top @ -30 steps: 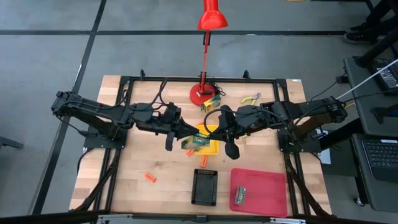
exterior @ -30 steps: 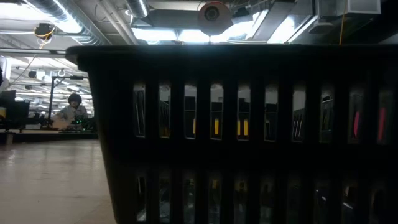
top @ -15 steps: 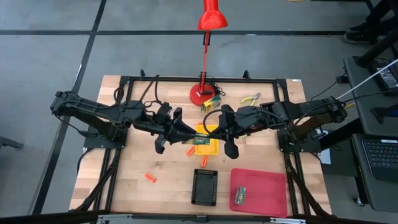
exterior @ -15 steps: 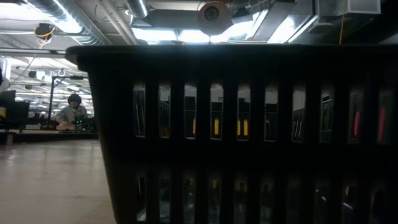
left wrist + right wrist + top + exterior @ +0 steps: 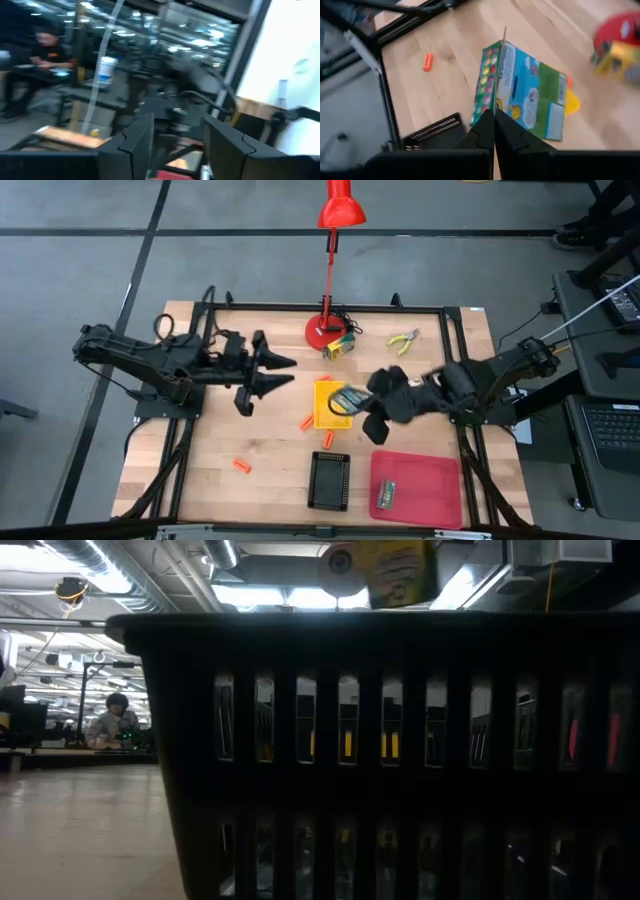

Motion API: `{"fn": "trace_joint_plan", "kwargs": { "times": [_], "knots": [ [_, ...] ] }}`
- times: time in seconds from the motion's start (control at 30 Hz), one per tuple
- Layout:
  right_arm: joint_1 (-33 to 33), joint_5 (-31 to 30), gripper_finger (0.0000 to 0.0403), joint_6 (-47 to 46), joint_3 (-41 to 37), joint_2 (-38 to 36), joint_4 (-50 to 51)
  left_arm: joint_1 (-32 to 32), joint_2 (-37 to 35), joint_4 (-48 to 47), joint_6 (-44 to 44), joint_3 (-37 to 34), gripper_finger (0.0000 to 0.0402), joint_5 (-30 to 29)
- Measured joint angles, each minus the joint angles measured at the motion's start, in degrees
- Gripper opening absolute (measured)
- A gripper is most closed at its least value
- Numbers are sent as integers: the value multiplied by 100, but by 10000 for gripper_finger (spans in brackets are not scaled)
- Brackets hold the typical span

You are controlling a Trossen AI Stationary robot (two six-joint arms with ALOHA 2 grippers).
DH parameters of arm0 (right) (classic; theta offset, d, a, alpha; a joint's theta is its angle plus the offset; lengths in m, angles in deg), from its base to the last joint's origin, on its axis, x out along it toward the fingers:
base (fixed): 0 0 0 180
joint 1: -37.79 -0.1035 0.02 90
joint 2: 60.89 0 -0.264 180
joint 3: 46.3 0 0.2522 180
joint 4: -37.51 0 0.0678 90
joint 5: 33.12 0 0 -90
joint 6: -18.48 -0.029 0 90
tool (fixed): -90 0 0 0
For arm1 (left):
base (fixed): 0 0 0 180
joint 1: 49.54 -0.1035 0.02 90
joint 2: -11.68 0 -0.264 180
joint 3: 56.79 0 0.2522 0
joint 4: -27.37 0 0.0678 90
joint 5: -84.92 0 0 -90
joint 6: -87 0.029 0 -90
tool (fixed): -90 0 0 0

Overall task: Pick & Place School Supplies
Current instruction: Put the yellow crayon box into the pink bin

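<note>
Fingers of the left gripper (image 5: 268,372) stand apart with nothing between them, left of the yellow tray (image 5: 328,404). Over the tray's right edge, the right gripper (image 5: 494,131) pinches a printed box (image 5: 525,95) (green and blue with coloured dots; its lettering cannot be read) above the wooden table (image 5: 270,445).

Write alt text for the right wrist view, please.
The right pincer is shut on a corner of a printed box, held above the wooden table. An orange stick lies on the wood and a black tray sits beside the fingers.
</note>
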Motion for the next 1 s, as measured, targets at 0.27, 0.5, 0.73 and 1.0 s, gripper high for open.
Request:
{"fn": "trace_joint_plan", "kwargs": {
  "times": [0.27,0.5,0.73,1.0],
  "knots": [
    [-1630,-1098,0,-4601,-859,7,399,326,-344,-517,-4,0,117,-665],
    [-2519,-1557,0,-7316,-1059,476,693,475,-359,-622,-200,0,99,-514],
    [-2617,-1064,0,-7694,-680,1113,753,646,-357,-742,-304,0,92,-366],
    [-2490,-1180,0,-7676,-358,1139,1796,768,-356,-834,-304,0,93,-357]
  ]
}}
